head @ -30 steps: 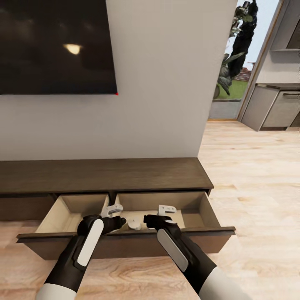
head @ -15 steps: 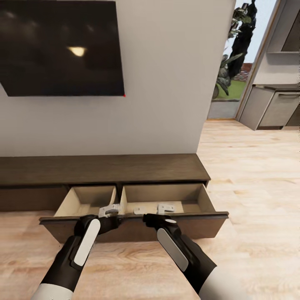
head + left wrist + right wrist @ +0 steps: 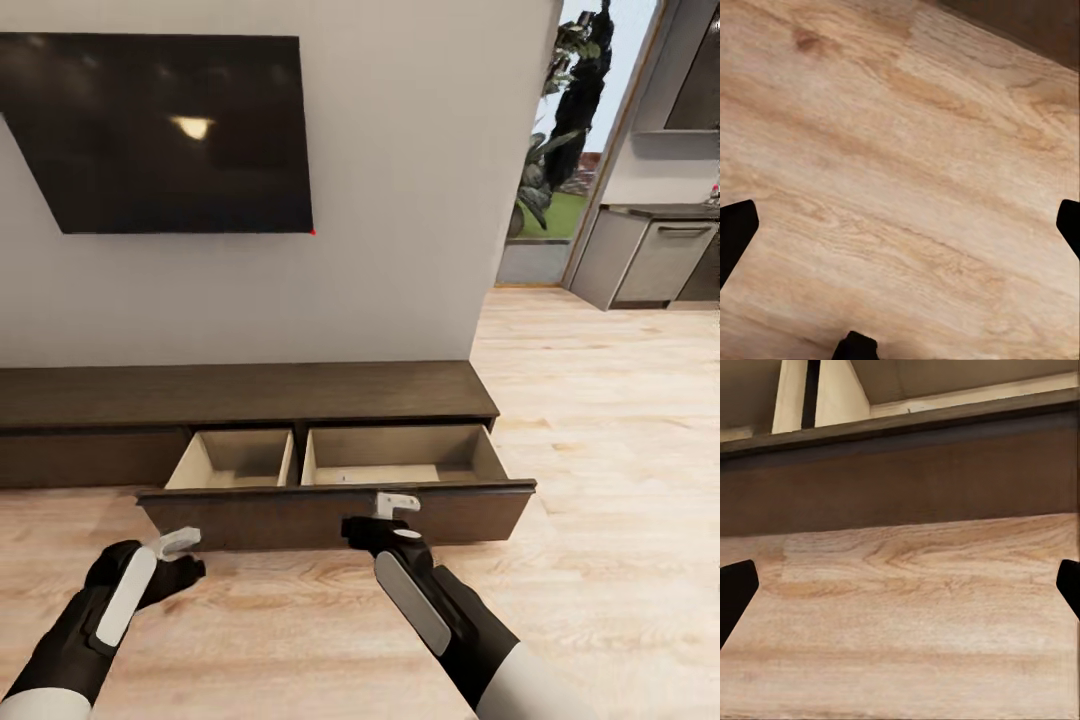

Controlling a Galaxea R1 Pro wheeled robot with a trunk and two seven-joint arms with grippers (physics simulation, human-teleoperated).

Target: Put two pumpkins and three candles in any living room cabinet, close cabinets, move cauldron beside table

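Right gripper sits at lower centre of the head view, just in front of the cabinet's pulled-out drawer front — and in the right wrist view its dark fingertips sit at the far side edges of the picture, spread wide with nothing between them. Past those tips runs the brown drawer front above a band of wood floor, with the pale compartments inside the drawer showing beyond its top edge.

Left gripper hangs at lower left of the head view, clear of the drawer, over bare planks. Its fingers are spread too; the left wrist view puts the dark tips at opposite edges, floor in between, and a dark corner of the cabinet at upper right.

Out to the cabinet itself — long, low, dark brown, running along the white wall across the middle of the frame. Its drawer stands open, two light-wood compartments visible, split by a divider; their contents are hard to make out. A black television hangs at upper left. At far right, a doorway shows greenery and grey kitchen units.
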